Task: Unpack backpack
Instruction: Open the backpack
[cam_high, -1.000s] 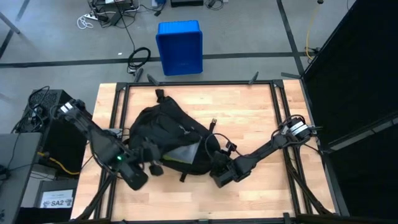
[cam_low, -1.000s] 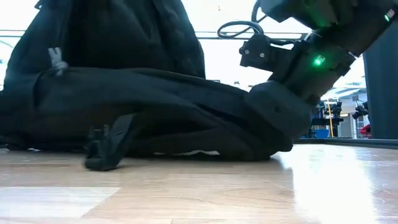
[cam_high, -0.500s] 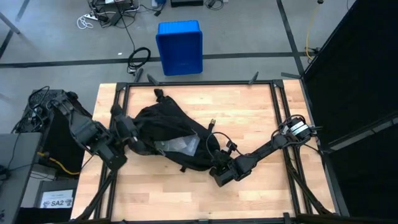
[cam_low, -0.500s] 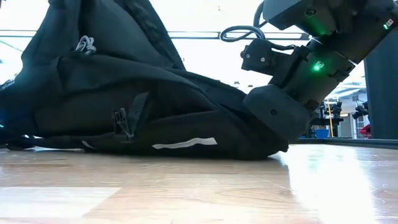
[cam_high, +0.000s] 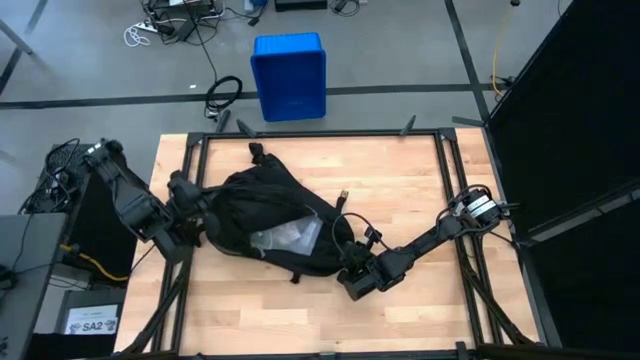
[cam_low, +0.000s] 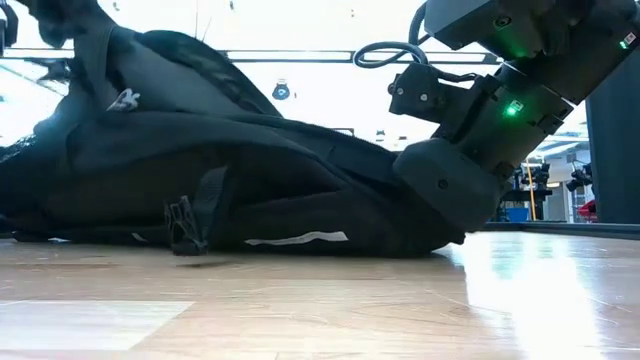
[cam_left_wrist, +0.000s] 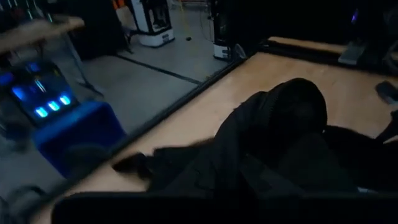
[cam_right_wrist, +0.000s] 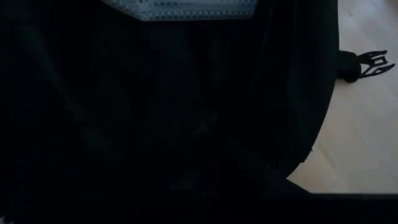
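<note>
The right gripper (cam_high: 348, 272) fingertips are buried in the backpack (cam_high: 270, 222) fabric in the high view, and the right wrist view is filled almost entirely by dark cloth, so no fingers or contact point can be made out there. The left gripper (cam_high: 192, 205) is masked by the bag's edge from above, and in the left wrist view its fingers are cut off at the frame edge and the blue crate (cam_left_wrist: 74, 134) is blurred. The pale crinkled item (cam_high: 285, 238) seen in the bag's opening cannot be identified, and in the low view the backpack is cropped at the left edge.
</note>
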